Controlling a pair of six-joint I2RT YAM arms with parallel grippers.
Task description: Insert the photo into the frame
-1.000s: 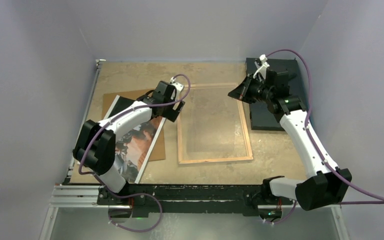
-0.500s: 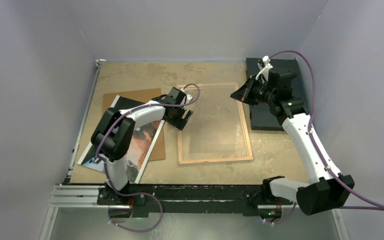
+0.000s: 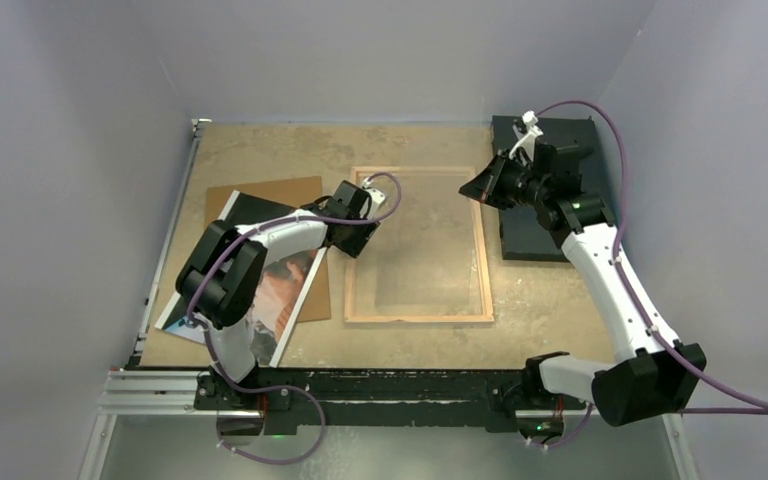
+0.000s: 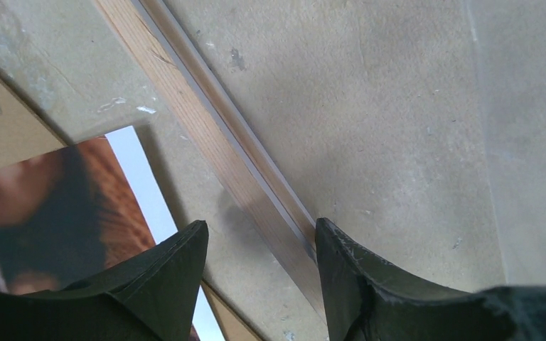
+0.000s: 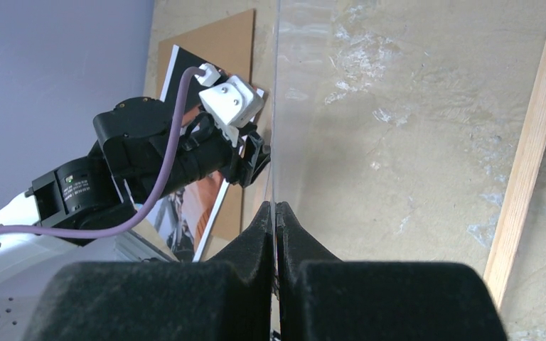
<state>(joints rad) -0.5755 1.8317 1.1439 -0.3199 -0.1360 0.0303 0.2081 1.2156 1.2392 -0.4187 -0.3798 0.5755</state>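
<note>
Now the left end effector (image 4: 259, 226) is no longer over the photo (image 3: 285, 290). It is at the left side of the frame (image 3: 418, 319), and its two fingers stand on both sides of the wooden rail. They are narrower than a second ago but not yet closed, because a little of the worktop (image 3: 260, 150) shows between the left finger and the rail. Compared with half a second ago, the frame lies straighter and a little more to the left.

The right end effector (image 5: 276, 209) is closed near the far right corner of the frame, and the edge of a thin clear sheet (image 5: 276, 142) runs into its pinch.

The photo lies picture side up on the brown board (image 3: 260, 190), to the left of the frame and partly under the left arm. I judge that the frame is only being set in position, so the photo itself is not yet handled.
</note>
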